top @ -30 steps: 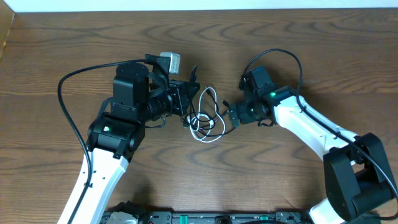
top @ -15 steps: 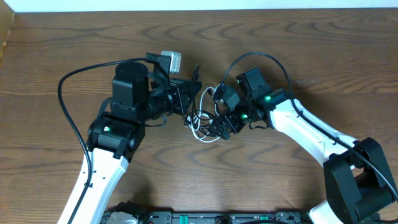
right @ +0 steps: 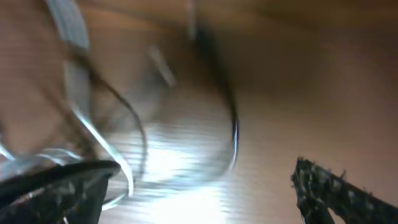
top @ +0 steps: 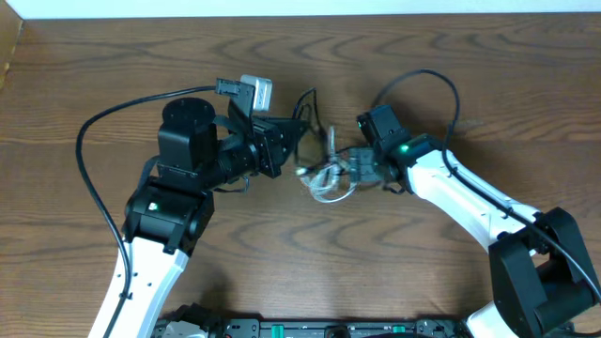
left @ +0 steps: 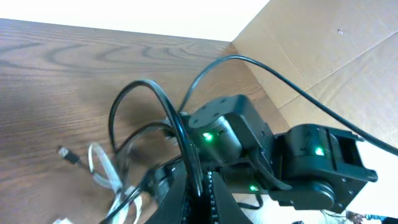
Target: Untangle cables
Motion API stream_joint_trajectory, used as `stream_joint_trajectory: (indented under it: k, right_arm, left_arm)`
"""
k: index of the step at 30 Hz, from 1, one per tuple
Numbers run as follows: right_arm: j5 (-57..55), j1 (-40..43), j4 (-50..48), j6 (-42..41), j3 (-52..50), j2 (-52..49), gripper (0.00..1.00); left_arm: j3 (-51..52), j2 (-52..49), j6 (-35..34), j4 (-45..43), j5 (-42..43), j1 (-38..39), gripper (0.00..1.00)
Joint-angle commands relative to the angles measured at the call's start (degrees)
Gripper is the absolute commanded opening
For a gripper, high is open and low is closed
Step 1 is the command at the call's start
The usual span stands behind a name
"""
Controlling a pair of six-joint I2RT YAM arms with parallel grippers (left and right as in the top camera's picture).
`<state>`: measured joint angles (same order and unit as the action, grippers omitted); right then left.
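Several thin cords, entered as one lot: a loose tangle (top: 324,178) of black strands and one white.

Location: on the bare wooden table (top: 451,56), near its middle, between my two arms.

Parts:
- white cord (left: 102,171), looped, lying low in the knot;
- black cord (left: 189,152), arching up off the wood and running into my left fingers;
- a small plug (left: 67,154), lying free on the wood just beside the white loop.

Handling, as I judge it: very light, limp and springy. A pull on any one strand is likely to drag the whole knot. The jackets look smooth, so a strand may slide through a pinch. The plugs are the snagging points and the fragile ones. Best taken on a plain run of cord close to a crossing, not by a plug.

Tools:
- My left gripper (left: 200,196) is closed tight, and the black cord appears to be pinched in it.
- My right gripper (top: 340,174) is down at the tangle with its jaws spread wide. The wrist view is blurred. Strands lie between the fingers, and nothing looks clamped.
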<state>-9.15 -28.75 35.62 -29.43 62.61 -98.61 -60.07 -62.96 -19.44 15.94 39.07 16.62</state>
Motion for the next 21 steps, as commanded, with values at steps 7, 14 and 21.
stream_joint_trajectory:
  k: [7, 14, 21]
  right_arm:
    - [-17.70, 11.43, 12.94, -17.25, 0.15, 1.09, 0.93]
    - [5.18, 17.05, 5.99, 4.79, 0.15, 1.09, 0.99]
    - [41.51, 10.78, -3.85, 31.36, 0.15, 1.09, 0.99]
  left_arm:
    - [-0.15, 0.81, 1.01, 3.85, 0.74, -6.43, 0.08]
    - [-0.15, 0.79, 0.94, 5.01, 1.46, -8.81, 0.08]
    - [-0.15, 0.74, 0.98, 4.24, 1.46, -4.22, 0.08]
